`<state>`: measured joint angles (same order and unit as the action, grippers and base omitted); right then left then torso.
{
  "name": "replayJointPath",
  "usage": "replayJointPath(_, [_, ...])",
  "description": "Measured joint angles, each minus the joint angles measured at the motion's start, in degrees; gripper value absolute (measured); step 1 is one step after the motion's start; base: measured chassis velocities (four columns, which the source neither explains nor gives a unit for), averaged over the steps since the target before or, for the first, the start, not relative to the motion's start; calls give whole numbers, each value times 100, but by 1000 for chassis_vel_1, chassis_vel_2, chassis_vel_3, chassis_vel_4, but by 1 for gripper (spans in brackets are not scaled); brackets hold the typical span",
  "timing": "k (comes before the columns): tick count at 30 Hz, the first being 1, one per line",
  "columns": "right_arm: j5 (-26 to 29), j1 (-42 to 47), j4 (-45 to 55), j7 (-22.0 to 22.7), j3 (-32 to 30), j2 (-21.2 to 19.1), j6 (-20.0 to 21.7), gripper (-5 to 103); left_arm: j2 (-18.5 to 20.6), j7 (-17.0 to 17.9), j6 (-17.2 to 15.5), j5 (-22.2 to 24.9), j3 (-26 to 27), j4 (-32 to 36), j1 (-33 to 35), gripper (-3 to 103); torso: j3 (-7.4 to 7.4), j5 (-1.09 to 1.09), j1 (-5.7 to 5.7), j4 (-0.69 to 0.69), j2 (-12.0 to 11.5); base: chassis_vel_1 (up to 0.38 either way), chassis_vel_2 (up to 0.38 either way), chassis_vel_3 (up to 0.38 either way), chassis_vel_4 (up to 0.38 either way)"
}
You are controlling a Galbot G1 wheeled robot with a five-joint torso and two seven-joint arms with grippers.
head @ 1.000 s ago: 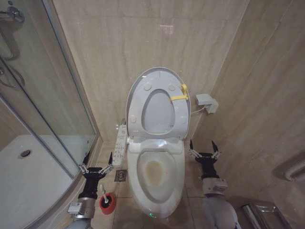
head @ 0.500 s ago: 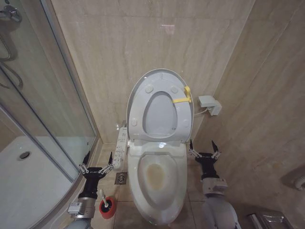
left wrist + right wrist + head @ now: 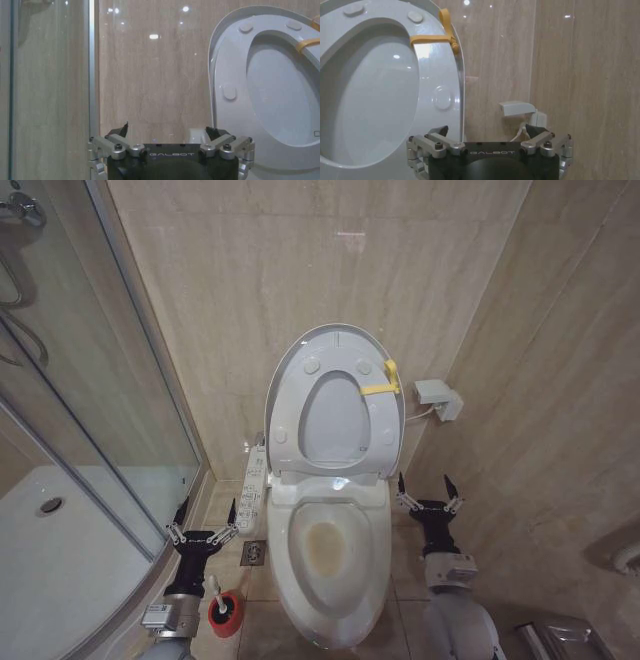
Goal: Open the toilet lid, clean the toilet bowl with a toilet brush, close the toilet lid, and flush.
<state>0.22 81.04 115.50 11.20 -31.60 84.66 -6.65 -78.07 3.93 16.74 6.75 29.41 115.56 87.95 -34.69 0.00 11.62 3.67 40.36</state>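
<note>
The toilet lid stands upright against the back wall, with the ring seat and its yellow strap raised in front of it. Below lies the open toilet bowl, a yellowish-brown stain at its bottom. The toilet brush stands in a red cup on the floor left of the bowl. My left gripper hovers open just above and behind the brush. My right gripper is open to the right of the bowl. The wrist views show each gripper open and empty, facing the raised lid.
A long white control panel runs along the bowl's left side, with a floor drain beside it. A glass shower enclosure closes off the left. A white wall box with a cable sits right of the lid. Tiled walls hem in the toilet.
The whole head picture shifted slightly a second ago, so the camera moved. Both grippers, the lid and the brush hold the same places.
</note>
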Motion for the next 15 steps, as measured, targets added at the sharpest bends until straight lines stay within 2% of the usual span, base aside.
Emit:
replayJointPath(4, [76, 48, -7, 5, -47, -43, -32, 100, 0, -2, 0, 0, -1, 0, 1, 100, 0, 1, 0, -2, 0, 0, 0, 0, 0])
replayJointPath(5, [211, 127, -32, 21, -124, -110, -91, 100, 0, 0, 0, 0, 1, 0, -1, 100, 0, 1, 0, -4, 0, 0, 0, 0, 0])
replayJointPath(7, [700, 403, -133, 105, -422, -359, -297, 100, 0, 0, 0, 0, 1, 0, 2, 100, 0, 1, 0, 0, 0, 0, 0, 0, 0])
replayJointPath(8, [700, 403, -133, 105, -422, -359, -297, 100, 0, 0, 0, 0, 1, 0, 2, 100, 0, 1, 0, 0, 0, 0, 0, 0, 0])
replayJointPath(9, [945, 539, -184, 157, -585, -495, -403, 100, 1, 1, 0, 0, 2, 0, 1, 100, 0, -1, 0, 5, 0, 0, 0, 0, 0])
replayJointPath(11, [1075, 549, -328, 48, -556, -477, -683, 100, 0, -2, 0, 0, -1, -1, -2, 100, 0, 1, 0, 4, 0, -60, -38, -12, -16])
replayJointPath(13, [1088, 535, -372, -6, -522, -447, -750, 100, 0, -1, 0, 0, 0, 0, 0, 100, 0, 5, 0, 1, 0, -30, -21, -13, -12])
replayJointPath(15, [1090, 493, -424, -90, -462, -382, -828, 100, 0, 0, 0, 0, 0, 0, 2, 100, 1, -1, 0, -3, 0, 0, 0, 0, 0])
